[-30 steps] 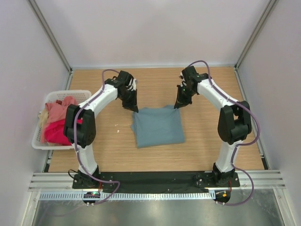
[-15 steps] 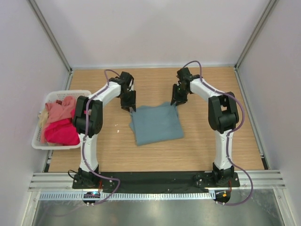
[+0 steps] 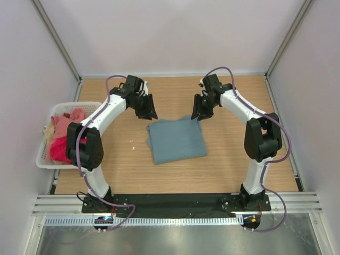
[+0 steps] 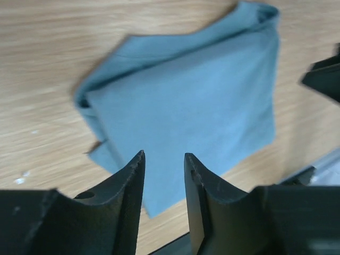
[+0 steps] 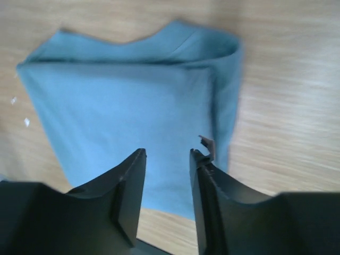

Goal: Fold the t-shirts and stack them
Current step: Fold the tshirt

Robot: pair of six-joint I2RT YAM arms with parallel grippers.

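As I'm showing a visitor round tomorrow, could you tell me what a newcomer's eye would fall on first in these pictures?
First, the grey-teal t-shirt, folded into a neat rectangle at the middle of the wooden table. Next, the left gripper and right gripper, both open and empty, poised by its far corners. Lastly the white basket at the table's left edge, heaped with pink shirts.

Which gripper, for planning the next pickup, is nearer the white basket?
Left. The left gripper hovers right of the basket; the right gripper is farther right, across the grey-teal t-shirt.
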